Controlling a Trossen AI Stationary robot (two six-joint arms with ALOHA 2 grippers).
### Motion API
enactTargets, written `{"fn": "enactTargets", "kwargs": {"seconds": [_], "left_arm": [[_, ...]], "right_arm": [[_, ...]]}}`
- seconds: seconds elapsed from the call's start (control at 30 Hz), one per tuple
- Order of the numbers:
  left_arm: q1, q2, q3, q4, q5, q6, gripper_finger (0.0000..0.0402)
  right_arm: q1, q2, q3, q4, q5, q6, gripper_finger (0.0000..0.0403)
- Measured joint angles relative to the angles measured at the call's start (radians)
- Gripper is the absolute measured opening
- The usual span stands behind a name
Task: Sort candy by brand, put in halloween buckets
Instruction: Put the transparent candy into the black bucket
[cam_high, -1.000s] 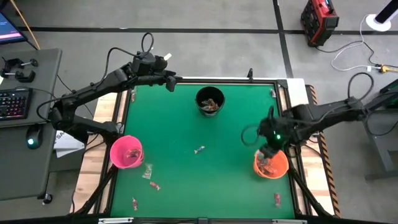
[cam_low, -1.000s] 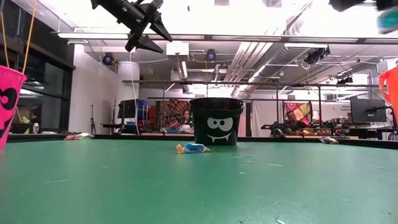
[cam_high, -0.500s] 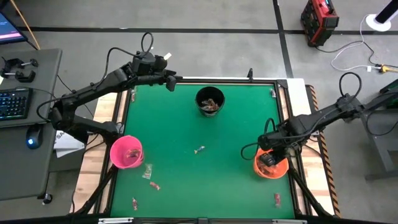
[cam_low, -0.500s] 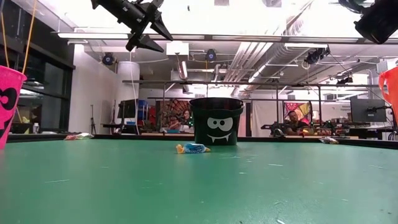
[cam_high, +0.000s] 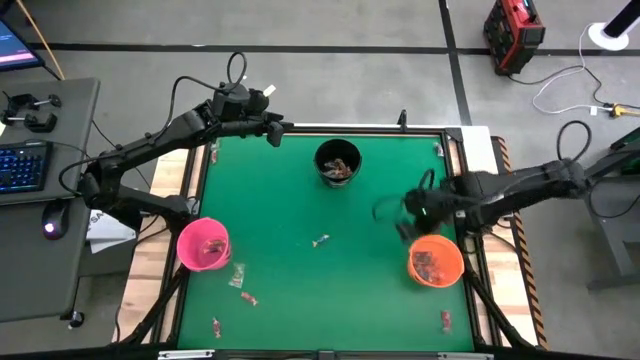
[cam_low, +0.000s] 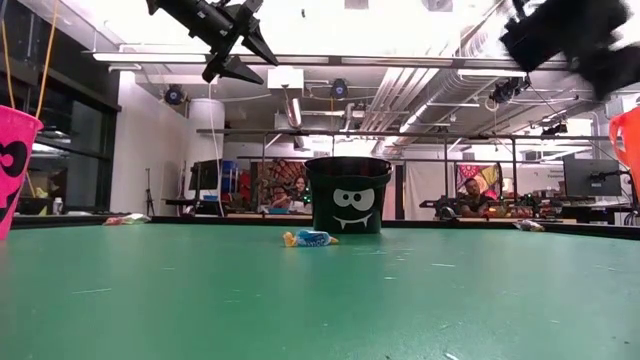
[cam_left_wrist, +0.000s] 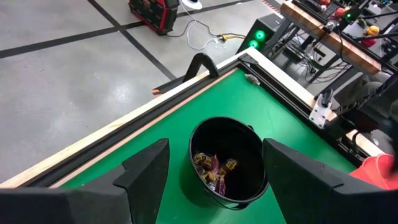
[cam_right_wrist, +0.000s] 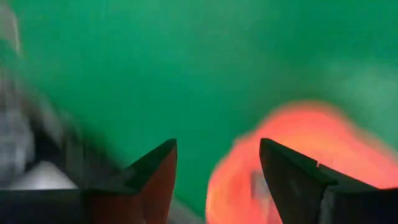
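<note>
Three small round plastic pails stand on the green felt table (cam_high: 300, 200). Taking the black pail (cam_high: 338, 162) with its cartoon face as the landmark: it stands near the table's far edge, with wrapped sweets inside. The pink pail (cam_high: 203, 244) sits well apart from it at the table's left edge, the orange pail (cam_high: 435, 260) well apart toward the right edge; both hold sweets. One blue-silver wrapped sweet (cam_high: 320, 240) lies on the felt nearer the camera side than the black pail, between the other two. Several more loose sweets (cam_high: 240, 285) lie in front of the pink pail, and one red sweet (cam_high: 446, 320) in front of the orange one.

The left gripper (cam_high: 278, 128) hangs beside the black pail, fingers spread and empty. The right gripper (cam_high: 410, 215) hovers between the black and orange pails, just beside the orange rim, fingers parted with nothing between them.
</note>
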Motion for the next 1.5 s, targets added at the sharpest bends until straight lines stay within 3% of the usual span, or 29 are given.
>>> {"fn": "enactTargets", "kwargs": {"seconds": [0.17,0.23,0.4,0.5,0.6,0.83,1.07,1.3,1.5], "left_arm": [[0.000,0.000,0.000,0.000,0.000,-0.007,0.0246],[0.000,0.000,0.000,0.000,0.000,-0.028,0.0246],[0.000,0.000,0.000,0.000,0.000,-0.053,0.0246],[0.000,0.000,0.000,0.000,0.000,-0.053,0.0246],[0.000,0.000,0.000,0.000,0.000,-0.053,0.0246],[0.001,0.000,0.000,0.000,0.000,-0.020,0.0246],[0.007,0.000,0.000,-0.001,0.001,-0.016,0.0246],[0.007,0.000,0.000,-0.001,0.004,0.033,0.0246],[0.006,0.000,0.000,-0.001,0.014,0.036,0.0246]], "right_arm": [[-0.316,0.006,-0.008,-0.060,0.379,-0.095,0.0224],[-0.470,0.029,-0.022,-0.039,0.475,-0.166,0.0224],[-0.808,0.180,-0.033,0.086,0.586,-0.380,0.0224],[-0.944,0.312,-0.034,0.134,0.632,-0.466,0.0224],[-1.033,0.439,-0.035,0.147,0.645,-0.442,0.0224],[-1.049,0.612,-0.026,0.203,0.771,-0.229,0.0224],[-1.044,0.676,0.025,0.196,0.914,-0.002,0.0224],[-1.062,0.686,0.045,0.216,0.929,0.140,0.0223],[-1.089,0.686,0.066,0.169,0.898,0.204,0.0190]]}}
